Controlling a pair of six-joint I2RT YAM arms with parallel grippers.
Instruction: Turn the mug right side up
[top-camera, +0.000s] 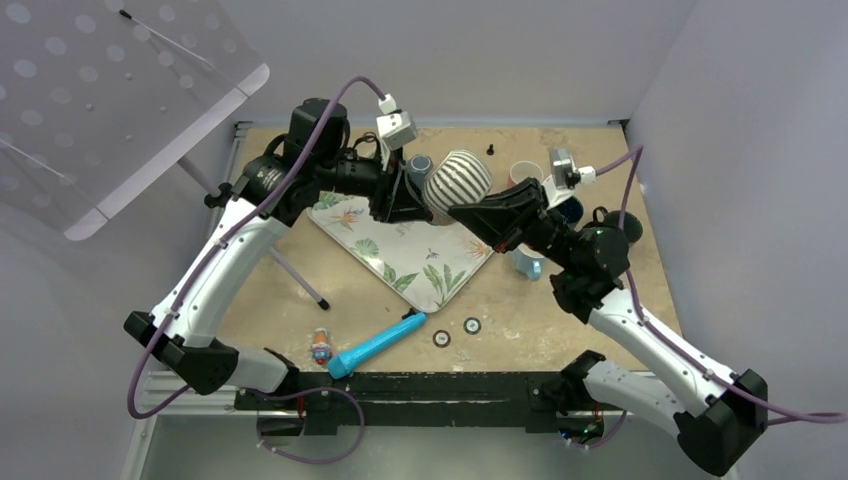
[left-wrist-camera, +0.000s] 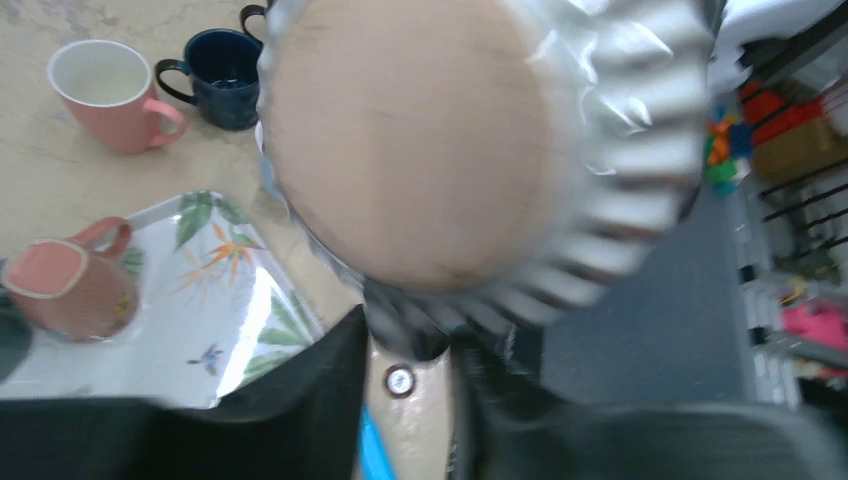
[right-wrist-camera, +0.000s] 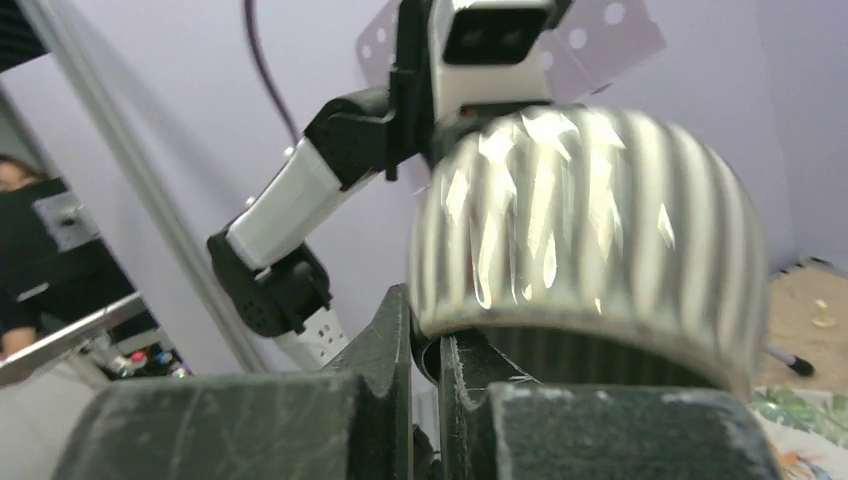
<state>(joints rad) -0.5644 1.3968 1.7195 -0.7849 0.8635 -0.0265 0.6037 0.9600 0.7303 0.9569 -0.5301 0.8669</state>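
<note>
The grey-and-white striped ceramic mug (top-camera: 458, 180) hangs in the air above the white leaf-printed tray (top-camera: 430, 270), between the two arms. The right gripper (right-wrist-camera: 428, 370) has its jaws drawn narrow, pinching the mug's wall at the rim. The left gripper (left-wrist-camera: 410, 360) sits close under the mug's bare tan base (too blurred to tell whether it grips).

That thin pinch on slick glaze worries me. A twist could let the mug slide out and crack on the tray, or the crowded arms could knock each other.

No writing is readable anywhere. The small bottle (top-camera: 321, 345) has a label, but it is too tiny to make out.
</note>
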